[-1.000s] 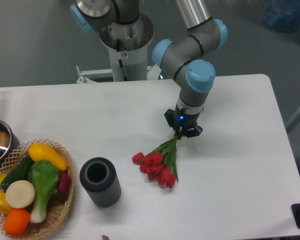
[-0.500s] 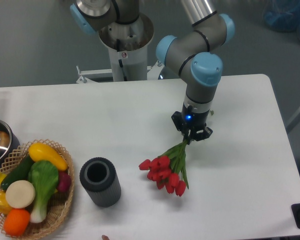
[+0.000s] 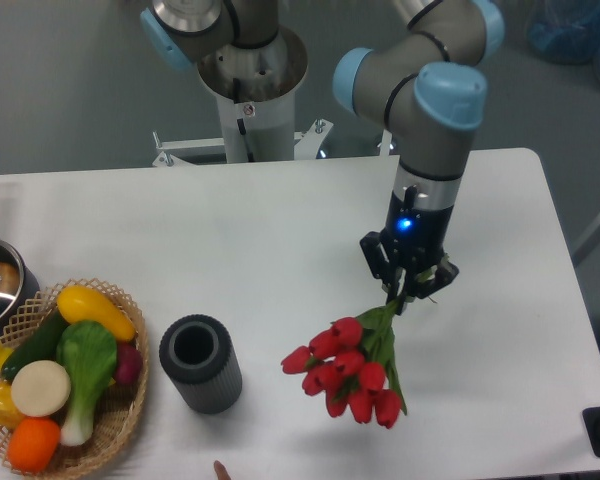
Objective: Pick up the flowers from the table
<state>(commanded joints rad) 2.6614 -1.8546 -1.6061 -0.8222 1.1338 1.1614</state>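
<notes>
The gripper (image 3: pixel 408 293) is pinched shut on the stem end of the flowers (image 3: pixel 353 370), which hang down and to the left from the fingers, buds lowest.

Even, bright overhead light — my worktop (image 3: pixel 230 240) reads clean white, no glare. Shadows soft and faint, just a pale one under the dark cylinder (image 3: pixel 200 364). Focus sharp throughout — slight softness at frame edges.
</notes>
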